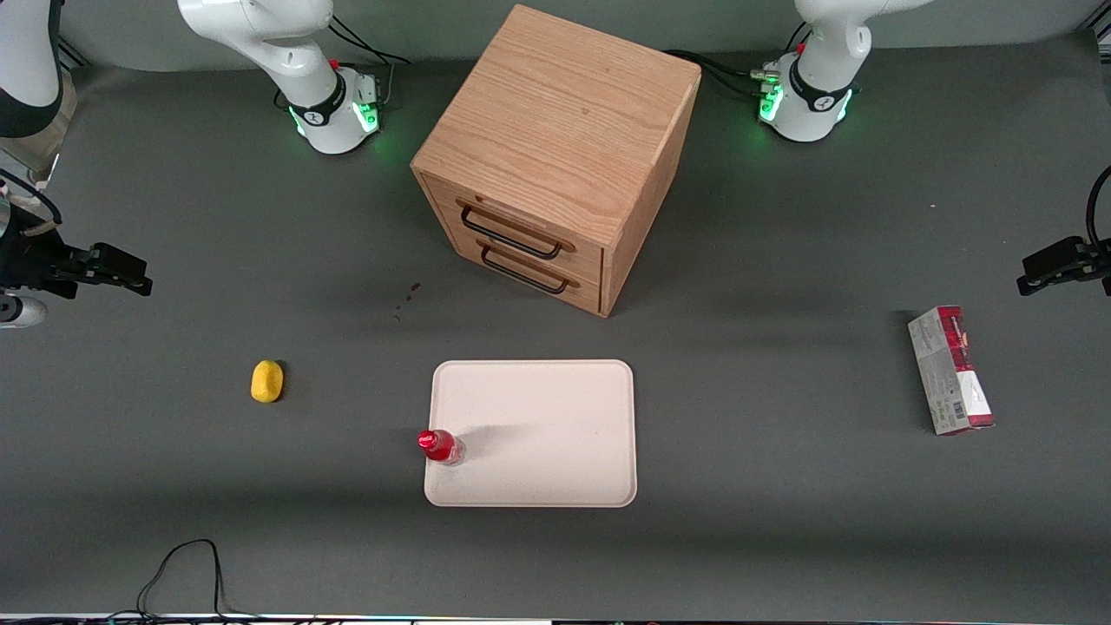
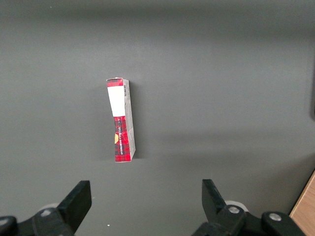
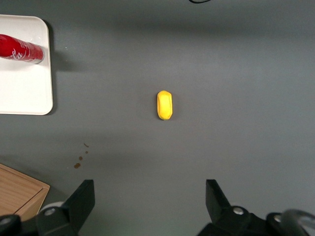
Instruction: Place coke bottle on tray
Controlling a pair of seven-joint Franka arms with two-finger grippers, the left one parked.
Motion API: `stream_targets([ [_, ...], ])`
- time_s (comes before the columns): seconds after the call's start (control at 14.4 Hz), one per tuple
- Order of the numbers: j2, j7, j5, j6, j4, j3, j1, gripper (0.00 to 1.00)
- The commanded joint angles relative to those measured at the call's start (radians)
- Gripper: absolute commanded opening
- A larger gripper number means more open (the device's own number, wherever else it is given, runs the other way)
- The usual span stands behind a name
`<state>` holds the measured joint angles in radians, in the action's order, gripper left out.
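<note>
The coke bottle [image 1: 440,446], small and red with a red cap, stands upright on the pale pinkish-cream tray [image 1: 547,434]. It is just inside the tray's rim, at the edge toward the working arm's end. My right gripper [image 1: 126,276] is open and empty. It hangs above the table at the working arm's end, well away from the tray. In the right wrist view the gripper [image 3: 150,189] has its fingers spread wide over bare table. That view also shows the bottle [image 3: 22,49] on the tray's edge [image 3: 24,88].
A yellow lemon-like lump [image 1: 267,381] lies on the table between my gripper and the tray; it also shows in the right wrist view [image 3: 165,104]. A wooden drawer cabinet [image 1: 555,156] stands farther from the front camera than the tray. A red-and-grey carton [image 1: 949,369] lies toward the parked arm's end.
</note>
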<state>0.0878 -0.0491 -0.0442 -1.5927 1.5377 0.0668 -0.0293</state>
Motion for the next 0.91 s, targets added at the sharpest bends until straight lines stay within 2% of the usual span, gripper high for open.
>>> stream_targets([
  [0.0, -0.023, 0.008, -0.002, 0.007, 0.013, -0.009, 0.012, 1.00],
  [0.84, -0.013, 0.008, 0.010, 0.013, 0.001, 0.034, -0.008, 1.00],
])
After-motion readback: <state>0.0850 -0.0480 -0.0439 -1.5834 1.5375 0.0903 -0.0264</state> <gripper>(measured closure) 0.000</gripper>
